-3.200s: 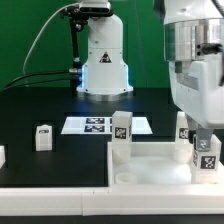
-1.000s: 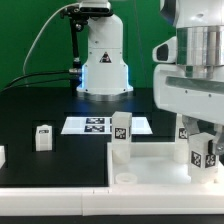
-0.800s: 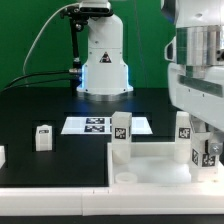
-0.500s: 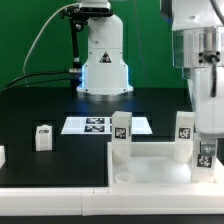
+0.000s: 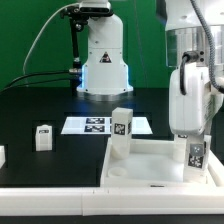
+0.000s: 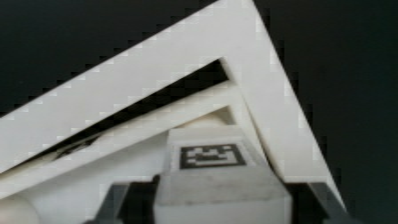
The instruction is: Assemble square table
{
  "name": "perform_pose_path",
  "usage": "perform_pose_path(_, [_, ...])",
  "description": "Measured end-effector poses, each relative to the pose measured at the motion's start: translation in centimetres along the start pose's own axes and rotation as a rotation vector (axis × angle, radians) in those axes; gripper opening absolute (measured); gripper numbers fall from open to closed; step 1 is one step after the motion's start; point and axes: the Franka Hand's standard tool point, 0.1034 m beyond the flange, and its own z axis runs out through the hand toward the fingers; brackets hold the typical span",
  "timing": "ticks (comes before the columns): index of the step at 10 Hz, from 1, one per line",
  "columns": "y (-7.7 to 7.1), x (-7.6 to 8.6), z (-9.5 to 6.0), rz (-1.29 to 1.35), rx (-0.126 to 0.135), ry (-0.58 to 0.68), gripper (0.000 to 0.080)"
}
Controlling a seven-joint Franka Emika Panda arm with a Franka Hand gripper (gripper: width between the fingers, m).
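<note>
Tabletop (image 5: 150, 160) has shifted slightly; my gripper (image 6: 199, 196) stays clamped on the near-right leg (image 5: 196, 155) — seating continues.

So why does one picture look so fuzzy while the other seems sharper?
In the wrist view, the white tagged leg sits very close to the lens, so its tag and the white square tabletop edges look soft. In the exterior view, the gripper is slightly smeared, while the flat white marker board looks crisper.
</note>
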Motion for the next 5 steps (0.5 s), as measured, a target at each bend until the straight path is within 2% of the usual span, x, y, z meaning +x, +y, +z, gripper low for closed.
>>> perform_pose_path(2, [0.0, 0.0, 0.0, -0.025, -0.001, 0.000, 0.0317])
perform_pose_path(3, [0.1, -0.1, 0.0, -0.026, -0.001, 0.000, 0.0454])
perform_pose_path(4, [-0.1, -0.3, -0.5, -0.046, 0.004, -0.007, 0.0454])
perform_pose_path(5, [-0.8, -0.5, -2.0, -0.081, 0.019, -0.027, 0.0594])
